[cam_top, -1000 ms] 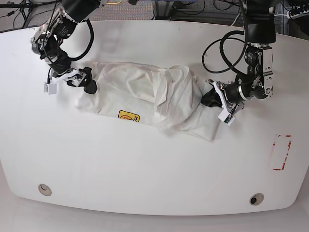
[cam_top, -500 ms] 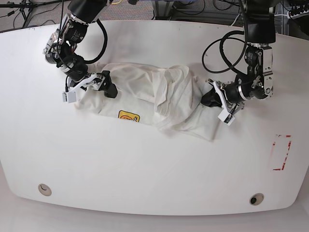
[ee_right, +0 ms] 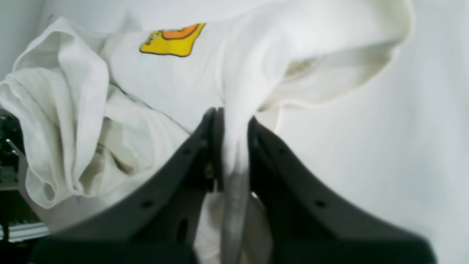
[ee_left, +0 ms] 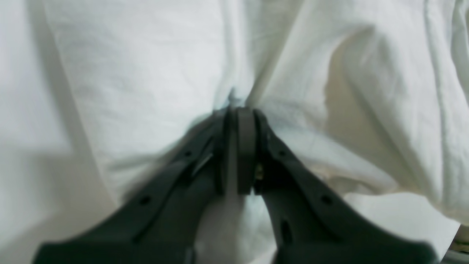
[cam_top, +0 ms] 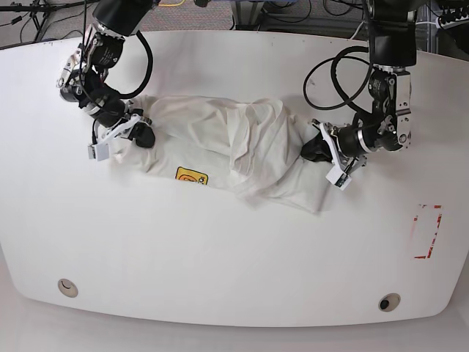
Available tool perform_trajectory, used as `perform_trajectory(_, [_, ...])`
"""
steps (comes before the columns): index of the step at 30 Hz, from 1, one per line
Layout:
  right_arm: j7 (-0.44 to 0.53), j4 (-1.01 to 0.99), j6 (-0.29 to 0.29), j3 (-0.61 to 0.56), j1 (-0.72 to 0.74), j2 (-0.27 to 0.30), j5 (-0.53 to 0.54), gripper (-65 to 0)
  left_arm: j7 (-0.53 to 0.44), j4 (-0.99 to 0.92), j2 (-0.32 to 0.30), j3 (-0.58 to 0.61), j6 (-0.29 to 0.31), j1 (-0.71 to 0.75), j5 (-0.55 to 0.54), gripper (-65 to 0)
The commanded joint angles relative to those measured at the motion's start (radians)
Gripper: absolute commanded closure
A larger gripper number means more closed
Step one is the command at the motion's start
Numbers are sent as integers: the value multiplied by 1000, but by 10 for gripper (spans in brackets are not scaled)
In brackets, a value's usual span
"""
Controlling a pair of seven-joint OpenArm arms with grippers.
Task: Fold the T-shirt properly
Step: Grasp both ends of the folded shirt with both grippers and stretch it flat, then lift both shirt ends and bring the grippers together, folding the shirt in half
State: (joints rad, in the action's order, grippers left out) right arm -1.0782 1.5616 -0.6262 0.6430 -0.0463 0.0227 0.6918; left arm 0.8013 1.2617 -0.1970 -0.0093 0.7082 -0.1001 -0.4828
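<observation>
The off-white T-shirt (cam_top: pixel 220 143) lies bunched across the middle of the white table, its small yellow label (cam_top: pixel 190 175) facing up near the front edge of the cloth. My right gripper (cam_top: pixel 138 132) is at the shirt's left end and is shut on a fold of fabric; in the right wrist view the cloth (ee_right: pixel 234 121) runs between the closed black fingers (ee_right: pixel 194 154), with the yellow label (ee_right: pixel 172 38) beyond. My left gripper (cam_top: pixel 314 150) is at the shirt's right end, shut on a pinch of the T-shirt (ee_left: pixel 146 73) as the left wrist view shows.
A red-marked rectangle (cam_top: pixel 427 231) is on the table at the right. Two round holes (cam_top: pixel 67 287) (cam_top: pixel 388 301) sit near the front edge. Cables hang behind both arms at the table's back.
My right gripper slid onto the shirt's left end and shut on the fabric. The left gripper, still shut on the cloth, pulled its end slightly leftward, and the label shifted a little left.
</observation>
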Motion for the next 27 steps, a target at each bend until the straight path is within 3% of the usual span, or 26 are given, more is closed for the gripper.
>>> perform_trajectory(1, [20,99,12,-22,-22,23,35,0,109,-17,23,25,-10,17,100,-49])
perform_trajectory(9, [17,383,78,-122,-93,41,35,0,109,-29,74,93,-158,17,98,-49])
perform_trajectory(17, [17,466,81,-268,-89,49,39,0,108,-113,136,105,-175,9,97,-49])
perform_trajectory(27, [30,461,88,-495,-13,23,33,0,105,-164,158,108,-177,7,97,-49])
